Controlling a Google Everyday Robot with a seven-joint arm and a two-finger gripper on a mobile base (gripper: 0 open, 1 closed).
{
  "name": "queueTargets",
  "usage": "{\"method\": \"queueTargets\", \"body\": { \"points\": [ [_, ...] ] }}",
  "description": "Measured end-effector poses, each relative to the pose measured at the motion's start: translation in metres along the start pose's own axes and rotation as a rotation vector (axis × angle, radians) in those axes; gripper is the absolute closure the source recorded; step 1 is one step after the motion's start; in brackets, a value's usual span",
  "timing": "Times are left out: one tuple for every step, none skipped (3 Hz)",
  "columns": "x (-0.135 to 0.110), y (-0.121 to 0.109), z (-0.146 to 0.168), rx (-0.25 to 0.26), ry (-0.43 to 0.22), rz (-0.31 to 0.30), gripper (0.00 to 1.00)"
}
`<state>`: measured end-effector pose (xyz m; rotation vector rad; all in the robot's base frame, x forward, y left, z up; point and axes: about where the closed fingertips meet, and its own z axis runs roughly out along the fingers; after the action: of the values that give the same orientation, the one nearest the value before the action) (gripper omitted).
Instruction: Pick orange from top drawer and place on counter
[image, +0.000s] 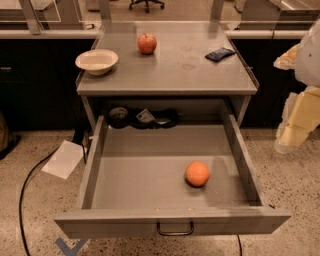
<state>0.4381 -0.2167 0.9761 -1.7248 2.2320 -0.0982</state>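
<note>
The orange (197, 173) lies on the floor of the open top drawer (150, 170), right of its middle and toward the front. The drawer is pulled fully out, with its dark wire handle (175, 230) on the front panel. The counter (190, 65) is the grey tabletop above it. My gripper (289, 140) hangs at the right edge of the view, outside the drawer's right wall, above the floor and well apart from the orange. It holds nothing that I can see.
On the counter stand a red apple (147, 43) at the back, a white bowl (97, 61) at the left and a dark blue packet (219, 54) at the right. Dark items (142, 118) lie at the drawer's back. Paper (63, 159) and a cable (30, 180) lie on the floor at left.
</note>
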Motion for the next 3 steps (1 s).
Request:
{"method": "queueTargets", "body": {
  "points": [
    [0.000,0.000,0.000,0.000,0.000,0.000,0.00],
    [0.000,0.003,0.015,0.000,-0.036,-0.001,0.00],
    [-0.006,0.005,0.053,-0.006,-0.090,-0.020,0.00]
  ]
}}
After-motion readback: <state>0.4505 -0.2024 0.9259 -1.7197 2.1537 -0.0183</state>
